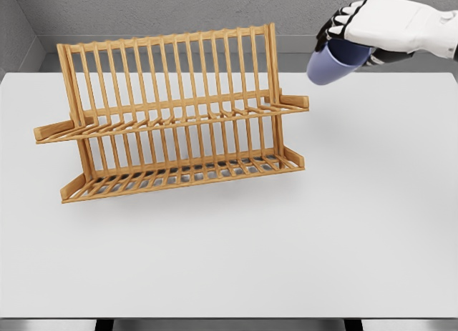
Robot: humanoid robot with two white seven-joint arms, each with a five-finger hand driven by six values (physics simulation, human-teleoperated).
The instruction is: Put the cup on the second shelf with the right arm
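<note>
A pale blue rounded cup point(333, 62) is gripped in the white, black-fingered right hand point(372, 29), whose arm enters from the upper right edge. The fingers point(335, 23) are curled over the cup's upper side, and the cup is tilted with its rounded bottom pointing down and to the left. It is held in the air above the white tabletop point(358, 202), just beyond the right end of the two-tier slatted wooden dish rack point(172, 116), near the level of the rack's top and apart from it. Both slatted shelves of the rack are seen bare. The rack is set slightly askew on the table.
</note>
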